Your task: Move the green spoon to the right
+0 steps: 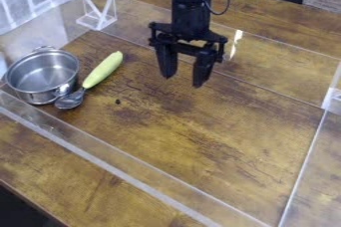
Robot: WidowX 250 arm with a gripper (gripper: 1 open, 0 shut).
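The green spoon [96, 74] lies on the wooden table at the left, its yellow-green handle pointing up-right and its silver bowl end down-left against the steel pot [40, 74]. My gripper [182, 75] hangs right of the spoon, above the table, pointing straight down. Its two black fingers stand apart with nothing between them. A clear gap separates it from the spoon's handle.
A clear plastic stand [96, 14] sits at the back left. A small pale object [236, 45] is behind the gripper. Transparent low walls [160, 186] border the wooden work area in front and at the right.
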